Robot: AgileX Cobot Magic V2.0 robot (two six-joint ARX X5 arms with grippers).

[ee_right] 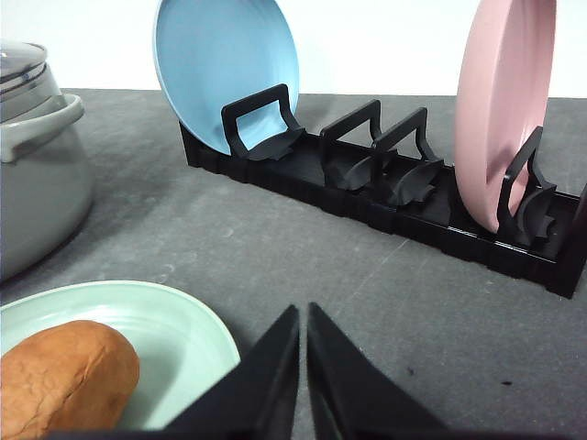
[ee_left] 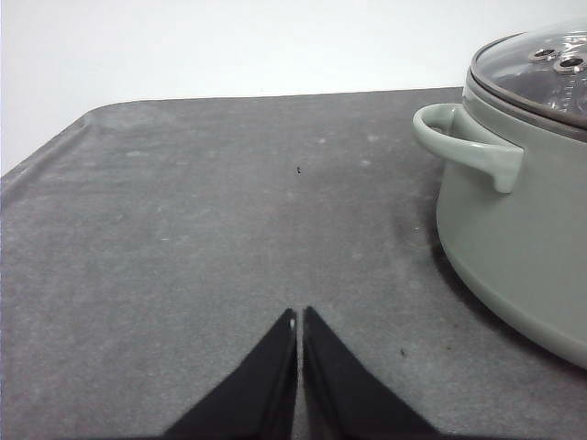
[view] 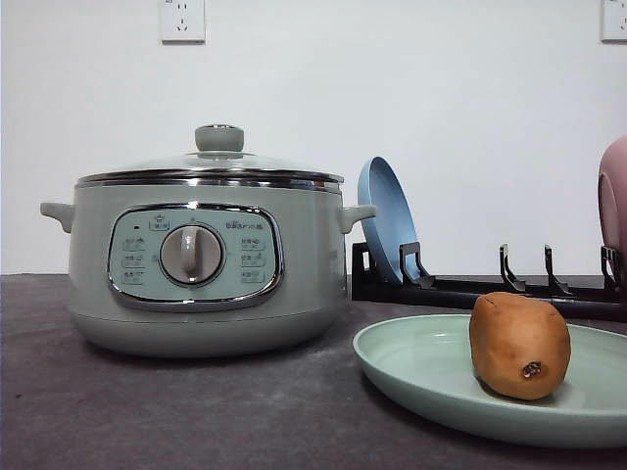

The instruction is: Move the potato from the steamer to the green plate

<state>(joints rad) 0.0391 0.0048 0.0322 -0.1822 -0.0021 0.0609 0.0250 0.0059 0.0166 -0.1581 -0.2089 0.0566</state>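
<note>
**Potato on the green plate, lid on the steamer**

Rounded brown-orange potato (view: 519,345) resting on the wide, shallow, pale sage-green plate (view: 421,377), dark eye spot facing the front camera. Plate flat on the dark grey tabletop (view: 147,411), just beside the large sage-green steamer pot (view: 206,259), glass lid on. Behind, black dish rack (ee_right: 385,197) holding an upright blue plate (ee_right: 225,69) and pink plate (ee_right: 504,101). Left tool (ee_left: 300,321) with fingers together, empty, over bare tabletop. Right tool (ee_right: 304,316) likewise pressed together, empty, near the plate's rim.
</note>
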